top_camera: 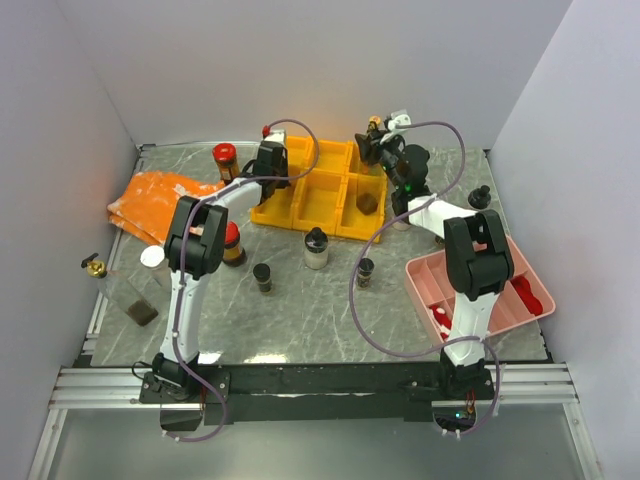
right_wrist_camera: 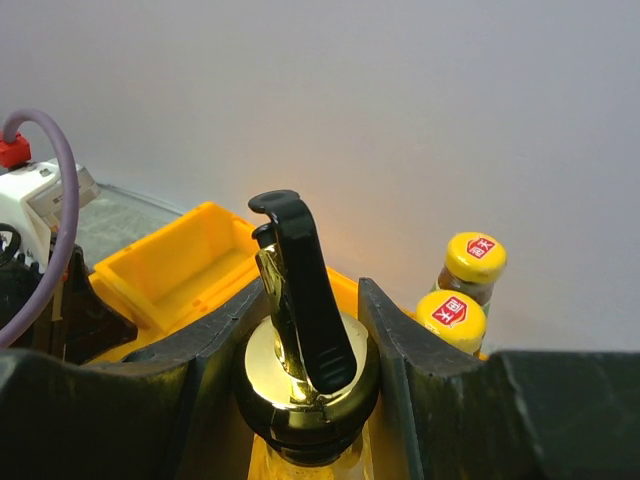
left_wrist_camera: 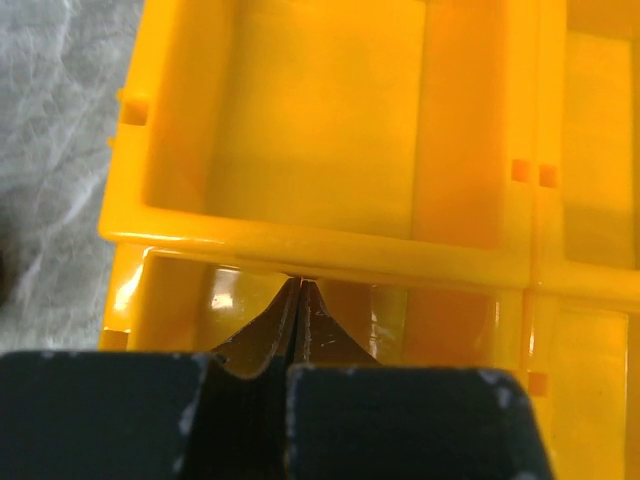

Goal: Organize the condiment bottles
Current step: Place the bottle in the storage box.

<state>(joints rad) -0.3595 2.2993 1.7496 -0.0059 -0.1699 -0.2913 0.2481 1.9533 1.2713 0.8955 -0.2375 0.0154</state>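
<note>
In the top view, my left claw [top_camera: 270, 160] hung over the upper left part of the yellow plastic box with square holes [top_camera: 318, 205], in the middle of the frame. My right claw [top_camera: 376, 142] was at the box's upper right corner. Just below the box stood a clear bottle with a black cap [top_camera: 316, 248], a small dark jar [top_camera: 263, 277] and a bottle with a red cap [top_camera: 232, 243]. A jar with a red lid [top_camera: 225, 158] stood at the upper left, beside the orange cloth [top_camera: 150, 200]. A pink plastic tray [top_camera: 425, 285] sat at the lower right.

In the left wrist view, the left claw [left_wrist_camera: 300, 290] was pinched tight at the yellow box's rim [left_wrist_camera: 300, 245].

In the right wrist view, the right claw [right_wrist_camera: 310, 300] squeezed the neck of a glass bottle with a gold collar and a black spout [right_wrist_camera: 310, 385], low in the middle. Two small jars with yellow caps [right_wrist_camera: 452, 310] stood close together on the right. Part of the yellow box [right_wrist_camera: 170, 270] showed on the left.
</note>
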